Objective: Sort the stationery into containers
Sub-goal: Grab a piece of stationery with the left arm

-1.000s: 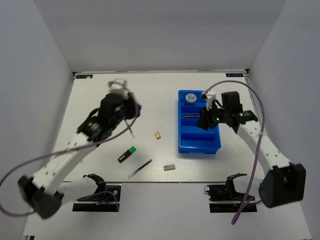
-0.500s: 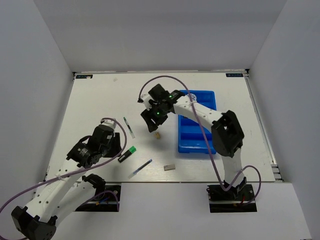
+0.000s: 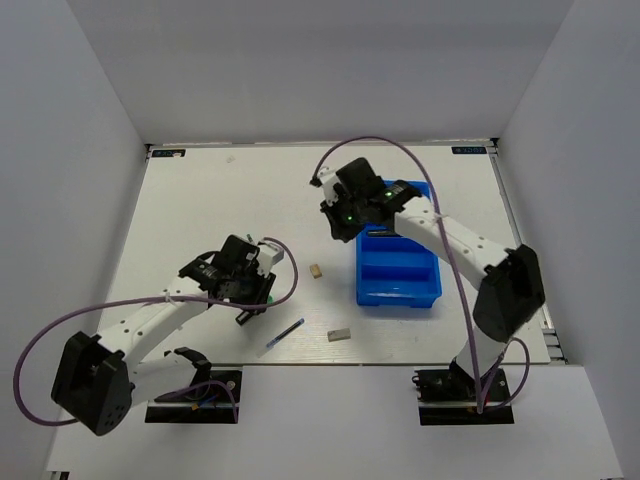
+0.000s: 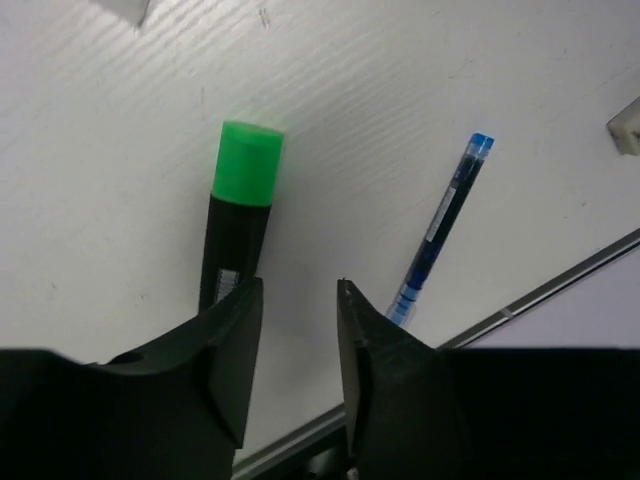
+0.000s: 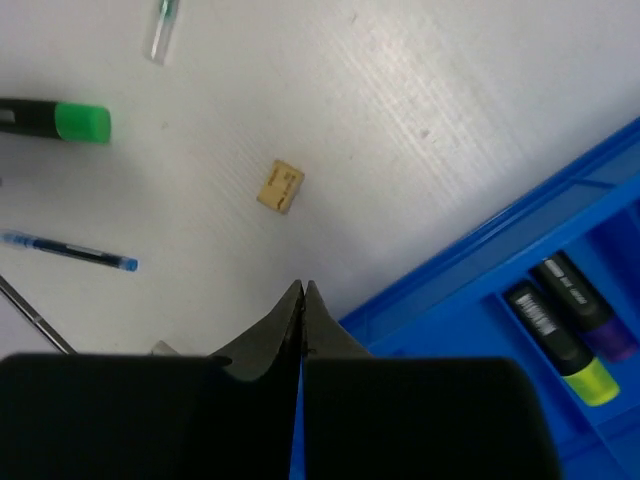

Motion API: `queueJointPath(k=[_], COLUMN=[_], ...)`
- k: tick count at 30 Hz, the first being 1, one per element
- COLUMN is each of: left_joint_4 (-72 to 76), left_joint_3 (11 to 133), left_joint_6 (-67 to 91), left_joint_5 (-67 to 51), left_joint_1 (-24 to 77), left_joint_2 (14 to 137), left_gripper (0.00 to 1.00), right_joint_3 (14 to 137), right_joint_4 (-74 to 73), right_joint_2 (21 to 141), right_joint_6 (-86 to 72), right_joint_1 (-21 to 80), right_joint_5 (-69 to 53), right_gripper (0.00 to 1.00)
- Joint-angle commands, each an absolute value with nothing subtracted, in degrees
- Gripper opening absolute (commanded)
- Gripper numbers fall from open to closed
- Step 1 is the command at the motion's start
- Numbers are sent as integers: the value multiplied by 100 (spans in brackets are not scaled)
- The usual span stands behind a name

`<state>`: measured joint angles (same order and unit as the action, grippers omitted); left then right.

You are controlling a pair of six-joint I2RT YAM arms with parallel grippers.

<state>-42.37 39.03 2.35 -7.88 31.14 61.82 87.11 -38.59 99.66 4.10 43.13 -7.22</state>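
Note:
The green-ended black highlighter (image 4: 240,210) lies on the table, its black end just behind my left finger. My left gripper (image 4: 297,300) is open and empty, low over the table between the highlighter and the thin dark-blue pen (image 4: 440,230). In the top view the left gripper (image 3: 252,298) is above the highlighter (image 3: 247,314). My right gripper (image 5: 302,292) is shut and empty, above the left rim of the blue tray (image 5: 480,260). In the top view it (image 3: 342,224) is at the tray's (image 3: 400,290) far left corner. Yellow-ended (image 5: 555,340) and purple-ended (image 5: 590,310) highlighters lie in the tray.
A tan eraser (image 3: 316,270) lies left of the tray and shows in the right wrist view (image 5: 281,186). A grey eraser (image 3: 340,336) and the blue pen (image 3: 285,335) lie near the front edge. A white pen's end (image 5: 163,30) shows beyond the green highlighter (image 5: 55,120).
My left gripper has moved toward the front edge, down to the green highlighter. My right gripper has moved from over the tan eraser back toward the tray's far left corner.

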Motion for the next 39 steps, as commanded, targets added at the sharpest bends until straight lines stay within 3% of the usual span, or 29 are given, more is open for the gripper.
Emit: queueJointPath(k=[1,21,22,23,24,25,26,27,28,29,37,39], left_joint_4=[-3648,-3059,-3050,-3015,-3023,-3032,-3050,-3076,-3085,-3189,-3471,-3393], left_joint_3=[3955,4166,4131,4087,4070,4052,4078,4148,4192,4366,6246,6722], left_joint_6=[-728,-1107,-1134,-1142,-1151,-1160,-1151,-1090,-1064,-976,-221,-115], left_joint_5=[-1073,-167,-150,-45,-35,156,550,675,746,764,186,-112], left_joint_1=[3050,3085,3094,3137,3199,3243,3391,3436,3471,3567,4051,4244], left_joint_2=[6484,8454,8499,8595,8700,8745,8823,8833,8833,8746,7726,7787], left_gripper=[48,52,49,37,14,5,0,0,0,0,0,0], right_joint_3=[8482,6794,6759,6715,6680,6627,6601,6548,6557,6557,6162,5951], right_joint_4=[-3208,-3059,-3067,-3085,-3085,-3085,-3076,-3094,-3102,-3224,-3226,-2982], right_joint_2=[9301,7454,7444,7401,7313,7269,7234,7094,7049,6936,6057,5951], right_joint_6=[501,378,369,360,352,352,334,377,448,466,774,765], right_joint_1=[4219,3349,3279,3252,3235,3156,3138,3103,3033,3015,2751,2672], right_joint_5=[-782,-1459,-1485,-1503,-1520,-1529,-1538,-1555,-1556,-1443,-117,635], right_gripper=[0,0,0,0,0,0,5,25,74,88,90,84])
